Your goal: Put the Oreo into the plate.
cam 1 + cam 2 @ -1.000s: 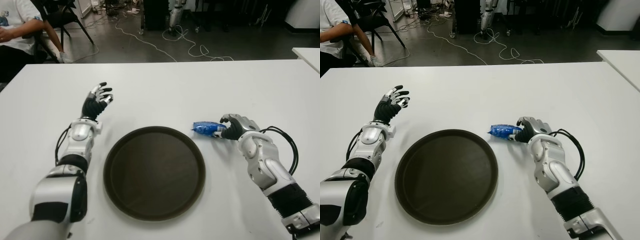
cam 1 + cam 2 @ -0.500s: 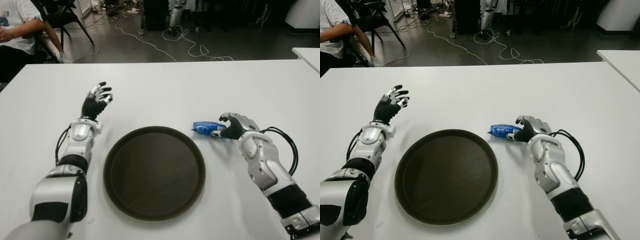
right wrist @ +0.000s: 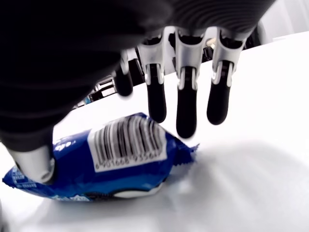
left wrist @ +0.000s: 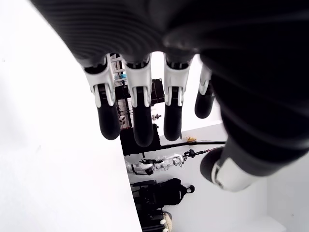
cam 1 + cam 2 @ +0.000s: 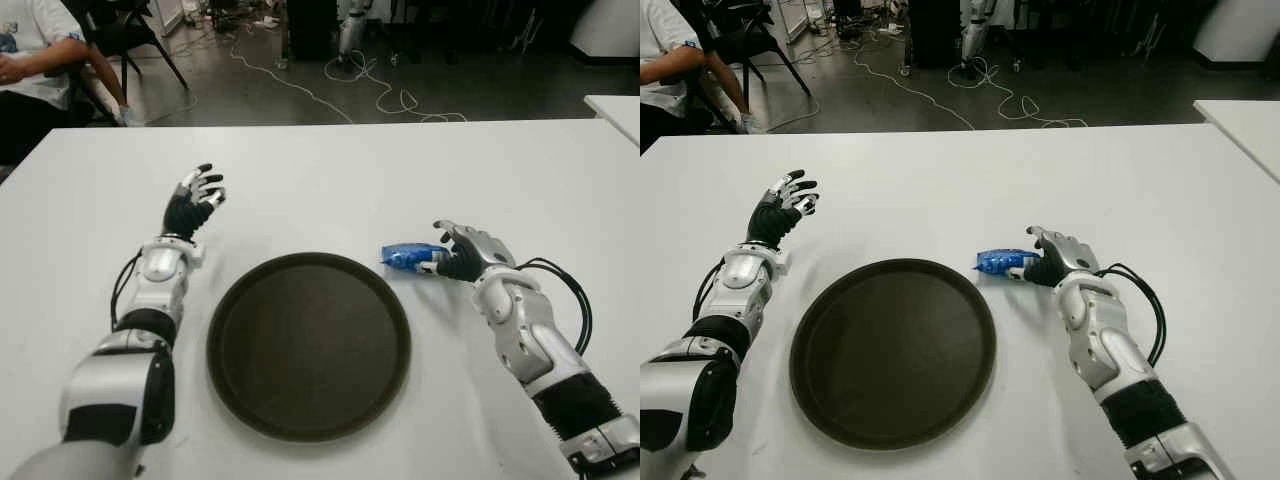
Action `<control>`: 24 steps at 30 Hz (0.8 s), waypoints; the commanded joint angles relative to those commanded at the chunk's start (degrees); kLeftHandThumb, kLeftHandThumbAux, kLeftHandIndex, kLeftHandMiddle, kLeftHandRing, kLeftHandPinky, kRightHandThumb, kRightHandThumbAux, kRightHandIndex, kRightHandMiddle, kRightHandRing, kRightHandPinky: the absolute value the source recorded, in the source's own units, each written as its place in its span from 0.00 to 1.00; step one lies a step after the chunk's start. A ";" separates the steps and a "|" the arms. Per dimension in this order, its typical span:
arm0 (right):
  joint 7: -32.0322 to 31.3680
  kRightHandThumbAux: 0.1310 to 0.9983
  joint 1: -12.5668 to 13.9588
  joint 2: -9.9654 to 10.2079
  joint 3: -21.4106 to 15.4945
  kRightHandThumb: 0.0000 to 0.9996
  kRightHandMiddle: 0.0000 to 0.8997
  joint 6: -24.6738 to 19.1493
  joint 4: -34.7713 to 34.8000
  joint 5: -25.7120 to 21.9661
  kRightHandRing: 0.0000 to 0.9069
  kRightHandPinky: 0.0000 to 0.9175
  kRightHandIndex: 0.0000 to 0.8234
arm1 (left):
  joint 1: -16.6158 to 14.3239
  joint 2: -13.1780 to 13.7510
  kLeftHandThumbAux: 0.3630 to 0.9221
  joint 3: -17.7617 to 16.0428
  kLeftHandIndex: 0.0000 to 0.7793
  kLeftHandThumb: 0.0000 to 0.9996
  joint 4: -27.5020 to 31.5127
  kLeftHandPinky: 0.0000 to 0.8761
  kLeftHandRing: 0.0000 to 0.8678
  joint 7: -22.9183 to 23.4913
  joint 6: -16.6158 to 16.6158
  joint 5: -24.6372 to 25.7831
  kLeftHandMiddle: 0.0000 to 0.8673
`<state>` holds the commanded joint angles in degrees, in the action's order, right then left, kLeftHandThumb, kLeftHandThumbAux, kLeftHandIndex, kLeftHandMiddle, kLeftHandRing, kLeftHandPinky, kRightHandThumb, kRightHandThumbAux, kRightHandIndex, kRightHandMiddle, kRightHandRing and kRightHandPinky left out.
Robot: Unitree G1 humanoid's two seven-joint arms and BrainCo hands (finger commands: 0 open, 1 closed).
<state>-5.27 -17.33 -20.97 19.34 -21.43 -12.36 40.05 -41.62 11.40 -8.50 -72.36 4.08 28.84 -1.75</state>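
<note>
The Oreo is a small blue packet lying on the white table, just off the right rim of the round dark plate. My right hand is at the packet's right end. In the right wrist view its fingers hang spread over the Oreo without closing on it, and the thumb is beside the wrapper. My left hand shows left of the plate, fingers spread and holding nothing.
A person sits beyond the table's far left corner beside a chair. Cables trail over the floor behind the table. Another white table's corner shows at the far right.
My right hand's fingers have lifted off the packet's end and spread. The hand and the Oreo have shifted slightly left toward the plate. The left arm has not moved.
</note>
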 joint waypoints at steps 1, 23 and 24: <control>0.09 0.45 -0.01 0.00 0.05 0.21 0.26 0.08 -0.11 0.06 0.31 0.32 0.15 | -0.01 0.00 0.57 0.03 0.17 0.16 -0.01 0.27 0.25 -0.06 0.03 -0.03 0.25; 0.85 0.51 0.41 -0.03 0.69 0.05 0.14 2.41 -0.83 -0.22 0.14 0.10 0.09 | -0.03 -0.29 0.57 -0.03 0.17 0.17 0.04 0.27 0.25 -0.08 0.10 0.29 0.25; 0.77 0.51 0.48 -0.10 0.63 0.03 0.15 2.78 -0.86 -0.40 0.15 0.11 0.10 | -0.03 -0.30 0.56 -0.03 0.18 0.17 0.06 0.28 0.26 -0.09 0.10 0.30 0.26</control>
<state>-4.50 -16.85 -21.07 19.97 -18.65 -13.22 39.65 -41.64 11.10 -8.52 -72.31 3.99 28.94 -1.45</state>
